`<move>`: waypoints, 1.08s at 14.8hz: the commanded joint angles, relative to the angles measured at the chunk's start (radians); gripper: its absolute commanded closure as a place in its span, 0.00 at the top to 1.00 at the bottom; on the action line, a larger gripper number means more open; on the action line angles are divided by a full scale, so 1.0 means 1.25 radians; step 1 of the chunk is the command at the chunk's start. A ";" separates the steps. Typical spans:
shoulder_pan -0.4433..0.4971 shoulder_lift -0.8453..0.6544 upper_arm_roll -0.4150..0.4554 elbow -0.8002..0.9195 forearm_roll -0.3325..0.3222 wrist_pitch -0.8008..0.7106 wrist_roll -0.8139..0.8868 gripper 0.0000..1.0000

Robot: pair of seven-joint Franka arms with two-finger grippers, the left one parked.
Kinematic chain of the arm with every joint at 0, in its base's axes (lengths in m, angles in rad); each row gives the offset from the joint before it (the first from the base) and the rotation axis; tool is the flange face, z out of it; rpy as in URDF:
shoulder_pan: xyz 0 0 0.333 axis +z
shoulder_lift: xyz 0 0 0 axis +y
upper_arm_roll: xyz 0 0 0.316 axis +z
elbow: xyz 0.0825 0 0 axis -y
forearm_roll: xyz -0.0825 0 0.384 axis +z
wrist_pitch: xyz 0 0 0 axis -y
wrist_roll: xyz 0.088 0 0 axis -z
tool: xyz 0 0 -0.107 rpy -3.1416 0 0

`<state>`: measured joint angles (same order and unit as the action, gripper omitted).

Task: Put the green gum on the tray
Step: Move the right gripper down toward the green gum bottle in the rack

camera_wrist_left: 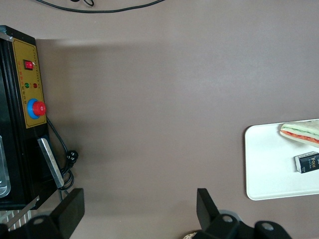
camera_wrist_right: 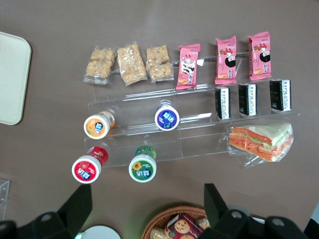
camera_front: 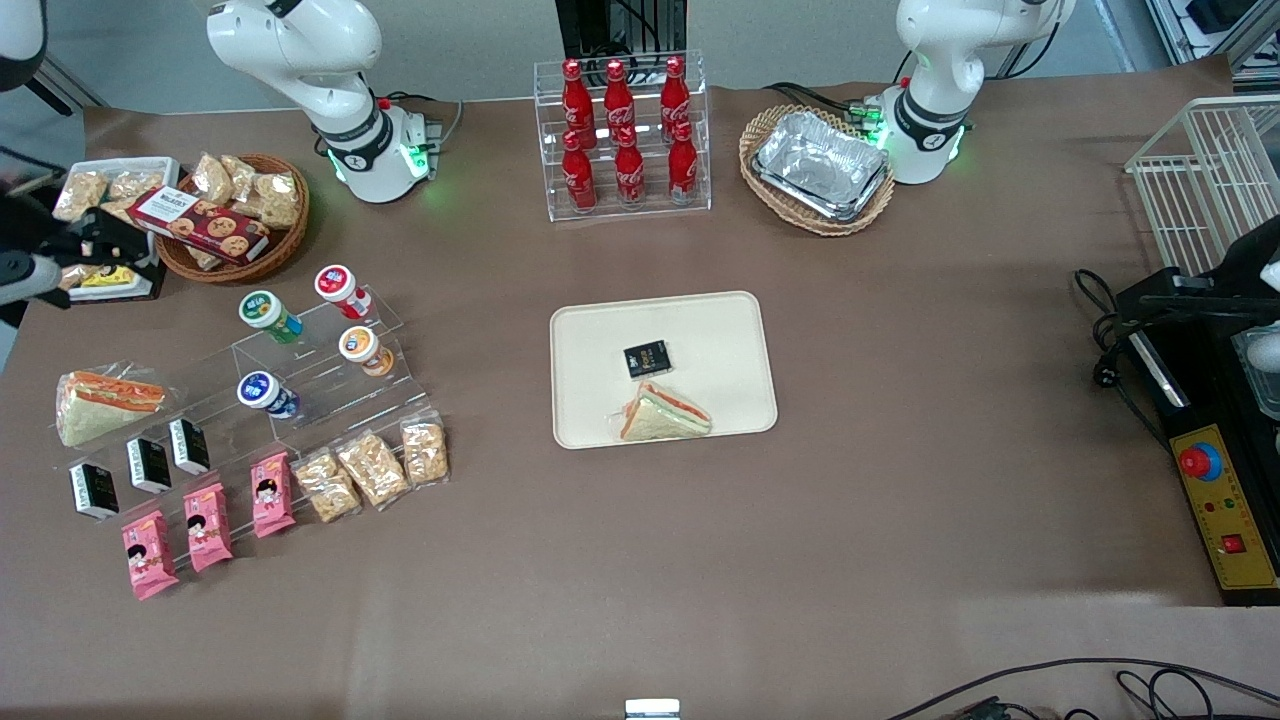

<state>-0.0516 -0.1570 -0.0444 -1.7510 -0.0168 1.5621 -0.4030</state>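
Hovering claw (camera_wrist_right: 147,211): fingers spread apart, holding nothing, above the green gum
Green gum (camera_front: 269,314): on the clear stepped stand (camera_front: 330,370), beside the red-lidded bottle (camera_front: 340,288)
Tray (camera_front: 600,330): mid-counter, carrying a sandwich (camera_front: 663,414) and a black packet (camera_front: 647,359)

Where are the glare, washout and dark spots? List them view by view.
Front view: the foil trays glare brightly, while the green gum on its clear stand is evenly lit. Left wrist view: the tray washes out to near white. Right wrist view: the open tool shows as dark shapes, hovering between the green gum and the snack basket.
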 commanded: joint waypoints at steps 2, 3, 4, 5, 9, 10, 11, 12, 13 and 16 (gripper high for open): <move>-0.004 -0.163 0.000 -0.264 0.015 0.160 -0.014 1.00; -0.004 -0.171 0.000 -0.291 0.015 0.177 -0.013 1.00; -0.004 -0.171 0.000 -0.310 0.015 0.185 -0.013 1.00; -0.004 -0.173 -0.001 -0.328 0.015 0.196 -0.013 1.00; -0.004 -0.189 -0.020 -0.438 0.015 0.299 -0.011 1.00; -0.004 -0.189 -0.021 -0.459 0.015 0.318 -0.013 1.00; -0.004 -0.189 -0.022 -0.477 0.015 0.332 -0.013 1.00; -0.004 -0.189 -0.022 -0.490 0.015 0.346 -0.011 1.00; -0.004 -0.189 -0.022 -0.504 0.015 0.359 -0.011 1.00; -0.004 -0.189 -0.022 -0.577 0.015 0.444 -0.010 1.00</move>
<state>-0.0516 -0.3552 -0.0707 -2.3657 -0.0150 2.0110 -0.4034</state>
